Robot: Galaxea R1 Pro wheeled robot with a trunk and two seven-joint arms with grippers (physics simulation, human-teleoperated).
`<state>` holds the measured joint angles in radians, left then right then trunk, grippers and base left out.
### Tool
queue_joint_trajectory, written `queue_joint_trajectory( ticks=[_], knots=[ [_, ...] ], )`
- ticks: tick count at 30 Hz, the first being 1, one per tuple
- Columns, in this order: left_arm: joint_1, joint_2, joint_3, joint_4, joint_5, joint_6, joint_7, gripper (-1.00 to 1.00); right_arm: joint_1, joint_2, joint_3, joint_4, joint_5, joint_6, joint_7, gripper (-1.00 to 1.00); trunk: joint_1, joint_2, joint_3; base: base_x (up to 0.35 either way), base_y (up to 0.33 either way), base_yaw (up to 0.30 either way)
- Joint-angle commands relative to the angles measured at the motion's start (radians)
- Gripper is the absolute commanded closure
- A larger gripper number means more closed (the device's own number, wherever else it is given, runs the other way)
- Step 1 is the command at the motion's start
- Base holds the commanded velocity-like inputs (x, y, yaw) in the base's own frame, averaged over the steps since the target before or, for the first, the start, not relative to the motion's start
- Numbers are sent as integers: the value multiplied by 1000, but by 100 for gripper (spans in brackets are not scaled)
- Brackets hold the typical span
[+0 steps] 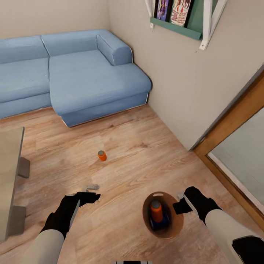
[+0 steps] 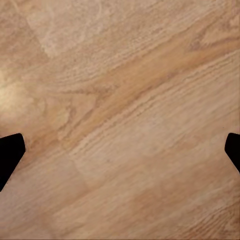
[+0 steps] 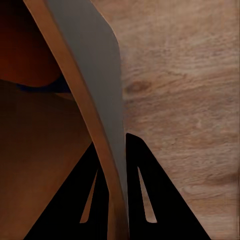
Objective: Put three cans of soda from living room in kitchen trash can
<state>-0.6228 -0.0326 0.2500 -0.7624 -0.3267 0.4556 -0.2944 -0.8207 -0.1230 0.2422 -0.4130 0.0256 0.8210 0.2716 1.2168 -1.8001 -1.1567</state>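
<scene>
One bright orange can of soda [image 1: 102, 155] stands upright on the wooden floor in front of the sofa. The trash can [image 1: 172, 229], brown inside, hangs low over the floor at the lower right. It holds a second orange can [image 1: 156, 211] and the dark blue can [image 1: 162, 222]. My right gripper [image 1: 180, 202] is shut on the trash can's rim; in the right wrist view its fingers [image 3: 142, 190] pinch the grey-and-brown wall [image 3: 95, 75]. My left gripper [image 1: 92, 192] hovers open over bare floor, short of the loose orange can. Its black fingertips [image 2: 10, 150] stand wide apart with nothing between them.
A blue corner sofa [image 1: 84, 77] fills the back of the living room. A low grey table [image 1: 9, 176] stands at the left edge. A wood-framed glass door [image 1: 238, 139] runs along the right, and a shelf with books [image 1: 176, 18] hangs on the wall.
</scene>
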Motion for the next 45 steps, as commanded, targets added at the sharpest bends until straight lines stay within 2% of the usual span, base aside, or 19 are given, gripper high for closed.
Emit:
queue_joint_trajectory(
  ticks=[1, 14, 16, 18, 20, 24, 26, 33, 37, 45],
  knots=[
    [0, 0, 0, 0, 0, 0, 0, -100, 0, 0, -1, 0, -19, 3, 8, 100, 0, 0, 0, 316, 120, 245],
    [0, 0, 0, 0, 0, 0, 0, -100, -1, -1, -4, 0, -24, 6, -31, 100, 0, 0, 0, 311, 87, 171],
    [0, 0, 0, 0, 0, 0, 0, -100, -2, 0, -5, -6, -26, 44, -32, 100, 0, 0, 0, 321, 7, 15],
    [0, 0, 0, 0, 0, -1, 0, -100, -2, -1, -6, -29, -26, 94, -32, 100, 0, 0, 0, 323, 4, 8],
    [0, 0, 0, 0, 0, -1, 0, -100, -3, -2, -9, -101, -27, 161, -30, 100, 0, 0, 0, 323, 2, 4],
    [0, 0, 0, 0, 0, -2, 0, -100, -3, -4, -11, -199, -26, 226, -28, 100, 0, 0, 0, 323, 1, 2],
    [0, 0, 0, 0, -1, -2, 0, -100, -4, -6, -12, -241, -28, 226, -26, 100, 0, 0, 0, 324, 0, 0],
    [0, -1, 0, 1, -2, -2, 0, -100, -19, -15, -23, -260, -29, 226, -19, 100, 0, 0, 0, 324, 0, 0],
    [0, -1, 0, 1, -2, -2, 0, -100, -59, -19, -31, -251, -29, 226, -19, 100, 0, 0, 0, 308, 0, 0],
    [4, 0, 0, 0, 0, -3, 0, -100, -210, -20, -35, -86, -29, 226, -16, 100, 0, 0, 0, 189, 0, 0]
  ],
)
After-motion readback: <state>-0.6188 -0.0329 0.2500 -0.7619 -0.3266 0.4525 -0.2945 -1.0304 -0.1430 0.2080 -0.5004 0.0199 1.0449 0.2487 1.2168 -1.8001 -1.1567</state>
